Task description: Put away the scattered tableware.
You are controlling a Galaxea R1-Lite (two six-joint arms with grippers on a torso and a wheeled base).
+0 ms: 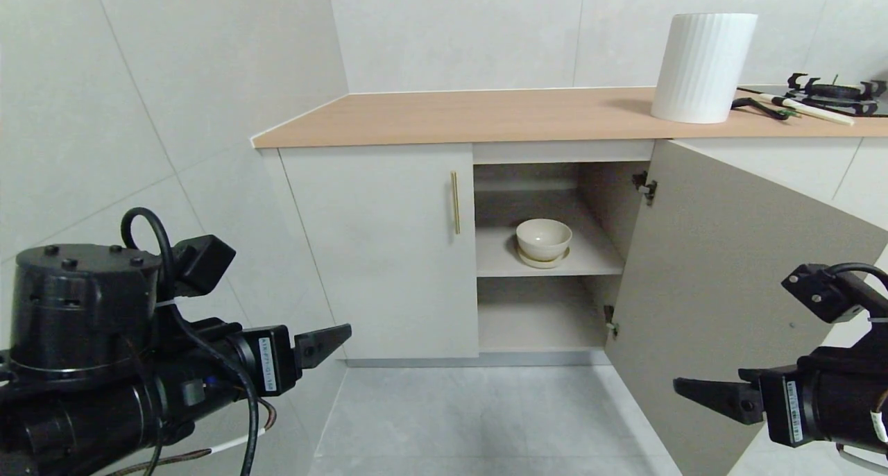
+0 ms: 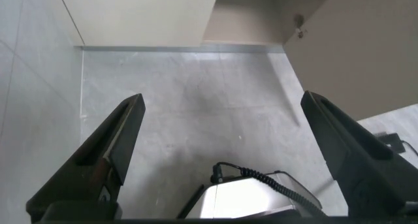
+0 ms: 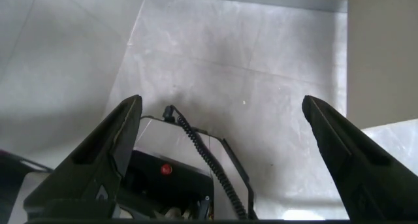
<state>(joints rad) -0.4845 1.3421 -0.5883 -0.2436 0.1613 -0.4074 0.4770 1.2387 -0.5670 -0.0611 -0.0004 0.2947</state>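
Behind the open right-hand door of the base cabinet, on the upper shelf, I see a cream bowl standing upright on a small plate of the same colour; the pair sits about midway across the shelf, near the front edge. Below it lies the cabinet's lower compartment, and to the left the second door is closed, its slim brass handle running vertically along the inner edge. The open door swings outward on two hinges, and its face stands just beside my right arm in the head view. Above the cabinet runs the wooden tabletop, which carries a tall white ribbed cylinder toward its right end; just beyond that lie a black-handled utensil and a pale stick-like piece, beside a black stove burner at the edge of the head view. Both of my arms are low and well apart from the shelves, one at each lower corner of the head view, pointing inward. My left hand has its two dark fingers spread wide, with grey tiled floor between them and the foot of the cabinet beyond. My right hand is likewise spread wide, its fingers framing the same floor. Both hands are well apart from the bowl and plate.
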